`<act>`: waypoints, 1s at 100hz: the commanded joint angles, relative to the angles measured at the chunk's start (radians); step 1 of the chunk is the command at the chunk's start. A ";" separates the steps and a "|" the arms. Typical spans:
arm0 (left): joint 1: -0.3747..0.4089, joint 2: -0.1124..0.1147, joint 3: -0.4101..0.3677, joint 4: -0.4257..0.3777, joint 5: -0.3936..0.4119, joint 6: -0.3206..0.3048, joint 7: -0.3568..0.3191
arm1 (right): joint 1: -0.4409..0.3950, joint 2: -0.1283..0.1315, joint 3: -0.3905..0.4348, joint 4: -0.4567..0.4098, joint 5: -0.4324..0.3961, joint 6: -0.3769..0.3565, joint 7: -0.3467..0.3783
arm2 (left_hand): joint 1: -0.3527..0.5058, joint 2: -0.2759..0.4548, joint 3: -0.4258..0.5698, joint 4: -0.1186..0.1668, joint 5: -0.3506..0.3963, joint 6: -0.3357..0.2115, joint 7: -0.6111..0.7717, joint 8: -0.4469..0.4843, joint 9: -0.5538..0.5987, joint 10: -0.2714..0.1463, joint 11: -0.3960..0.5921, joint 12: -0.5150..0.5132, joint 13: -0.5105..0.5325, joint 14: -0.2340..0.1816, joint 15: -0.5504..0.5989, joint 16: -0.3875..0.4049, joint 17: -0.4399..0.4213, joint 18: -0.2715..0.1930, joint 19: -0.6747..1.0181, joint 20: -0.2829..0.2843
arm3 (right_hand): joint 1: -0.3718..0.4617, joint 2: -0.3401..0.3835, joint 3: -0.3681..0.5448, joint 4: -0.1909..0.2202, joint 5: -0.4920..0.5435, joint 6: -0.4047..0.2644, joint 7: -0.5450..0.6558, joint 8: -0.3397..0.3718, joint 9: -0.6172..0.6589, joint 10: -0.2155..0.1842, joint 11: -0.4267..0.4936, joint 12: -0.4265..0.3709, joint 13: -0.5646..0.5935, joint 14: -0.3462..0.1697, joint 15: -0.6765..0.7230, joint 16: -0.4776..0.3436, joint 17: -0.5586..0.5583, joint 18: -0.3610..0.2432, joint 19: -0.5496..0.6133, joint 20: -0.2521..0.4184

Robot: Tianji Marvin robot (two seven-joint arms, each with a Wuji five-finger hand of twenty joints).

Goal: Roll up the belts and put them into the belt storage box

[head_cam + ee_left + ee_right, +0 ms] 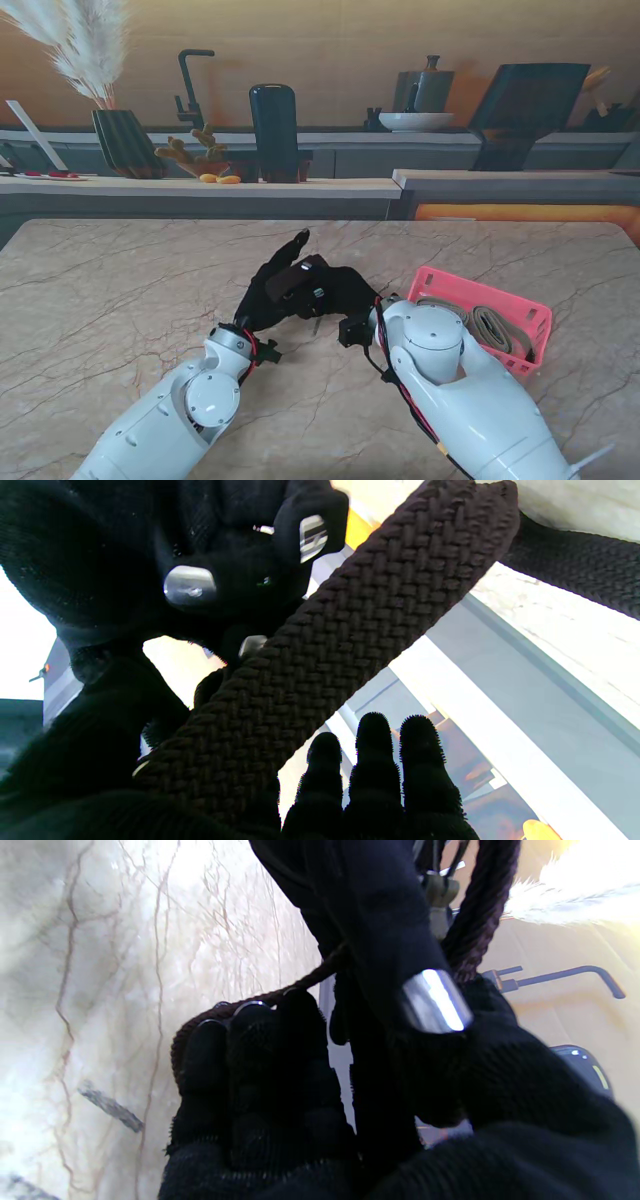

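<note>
The dark brown braided belt (pixel 340 645) is held up above the middle of the marble table (pixel 120 300), between the two gloved hands, and it is not yet a finished roll. The left hand (pixel 268 290) has its thumb side closed on the belt while three fingers (pixel 375 760) stand out straight. The right hand (pixel 345 290) has its fingers curled around the strap; how tightly, I cannot say for sure, because the wrist picture is very dark. To the right, close to the right forearm, stands the pink belt storage box (pixel 525 312) with one beige belt (pixel 490 328) already lying inside. I judge the task about half done: this belt must be rolled and put in the box.
</note>
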 commanded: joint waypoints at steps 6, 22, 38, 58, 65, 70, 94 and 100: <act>0.017 -0.015 -0.007 -0.031 -0.022 -0.006 0.006 | 0.013 0.003 -0.026 0.024 -0.013 0.019 0.057 | 0.179 0.216 -0.260 0.016 -0.021 -0.035 -0.040 0.021 -0.021 -0.032 -0.001 0.003 -0.016 -0.047 0.019 -0.003 -0.014 -0.053 0.028 0.001 | 0.081 0.000 0.157 0.036 0.070 -0.187 0.063 -0.011 -0.020 0.043 -0.024 0.004 -0.048 -0.012 -0.035 0.007 -0.021 -0.015 -0.025 0.033; 0.037 -0.015 -0.017 -0.057 -0.044 -0.011 -0.001 | 0.034 0.010 -0.045 0.051 -0.033 0.030 0.098 | 0.317 0.362 -0.410 0.038 -0.020 -0.085 -0.018 0.080 -0.010 -0.058 0.053 0.023 0.005 -0.053 0.028 0.001 -0.003 -0.048 0.044 0.009 | 0.086 0.024 0.126 0.046 0.043 -0.180 0.050 -0.008 -0.035 0.048 -0.059 -0.012 -0.067 -0.006 -0.071 -0.007 -0.028 -0.014 -0.045 0.040; 0.049 -0.017 -0.022 -0.074 -0.068 -0.018 -0.010 | 0.045 0.011 -0.061 0.057 -0.071 0.048 0.098 | 0.447 0.436 -0.418 0.035 -0.003 -0.137 0.208 0.375 0.057 -0.097 0.141 0.045 0.060 -0.057 0.052 0.017 0.026 -0.017 0.093 0.033 | 0.053 0.020 0.078 0.058 -0.010 -0.138 0.035 0.010 -0.044 0.055 -0.074 -0.021 -0.076 0.002 -0.084 -0.014 -0.024 -0.019 -0.045 0.051; 0.071 -0.026 -0.032 -0.104 -0.111 -0.025 -0.003 | 0.057 0.024 -0.089 0.050 -0.181 0.070 0.101 | 0.620 0.406 -0.447 0.000 0.150 -0.121 0.753 0.416 0.240 -0.120 0.192 0.064 0.144 -0.049 0.103 0.041 0.060 0.029 0.161 0.065 | -0.096 0.007 0.104 0.083 -0.014 -0.060 -0.198 0.165 -0.064 0.070 -0.103 -0.050 -0.093 0.020 -0.114 -0.046 -0.027 -0.005 -0.048 0.056; 0.075 -0.029 -0.034 -0.109 -0.124 -0.025 0.000 | 0.058 0.028 -0.093 0.044 -0.209 0.090 0.102 | 0.645 0.407 -0.446 0.003 0.164 -0.120 0.839 0.444 0.295 -0.128 0.204 0.072 0.175 -0.051 0.116 0.043 0.077 0.048 0.184 0.076 | -0.184 0.032 0.100 0.129 0.005 -0.026 -0.287 0.247 -0.069 0.084 -0.114 -0.059 -0.102 0.039 -0.122 -0.053 -0.036 0.009 -0.047 0.053; 0.079 -0.031 -0.037 -0.115 -0.139 -0.024 0.000 | 0.061 0.033 -0.095 0.042 -0.228 0.104 0.110 | 0.656 0.407 -0.445 0.006 0.160 -0.119 0.883 0.456 0.311 -0.133 0.210 0.076 0.181 -0.049 0.121 0.045 0.080 0.058 0.193 0.080 | -0.224 0.063 0.052 0.135 -0.005 -0.014 -0.313 0.268 -0.074 0.091 -0.125 -0.065 -0.109 0.047 -0.131 -0.058 -0.036 0.020 -0.047 0.049; 0.102 -0.039 -0.052 -0.149 -0.201 -0.009 0.000 | 0.061 0.041 -0.082 0.029 -0.276 0.190 0.115 | 0.695 0.392 -0.440 0.014 0.170 -0.081 0.952 0.425 0.363 -0.098 0.225 0.074 0.231 -0.056 0.142 0.046 0.106 0.085 0.232 0.099 | -0.165 0.148 -0.081 0.160 -0.011 0.023 -0.365 0.312 -0.074 0.124 -0.128 -0.074 -0.113 0.083 -0.126 -0.063 -0.045 0.042 -0.029 0.045; 0.107 -0.040 -0.055 -0.158 -0.219 -0.004 -0.005 | 0.060 0.044 -0.082 0.027 -0.311 0.196 0.108 | 0.699 0.386 -0.440 0.015 0.173 -0.079 0.953 0.420 0.381 -0.089 0.226 0.072 0.246 -0.053 0.145 0.043 0.119 0.087 0.240 0.101 | -0.135 0.143 -0.074 0.166 -0.010 0.023 -0.367 0.312 -0.068 0.121 -0.123 -0.073 -0.104 0.081 -0.122 -0.064 -0.038 0.043 -0.021 0.046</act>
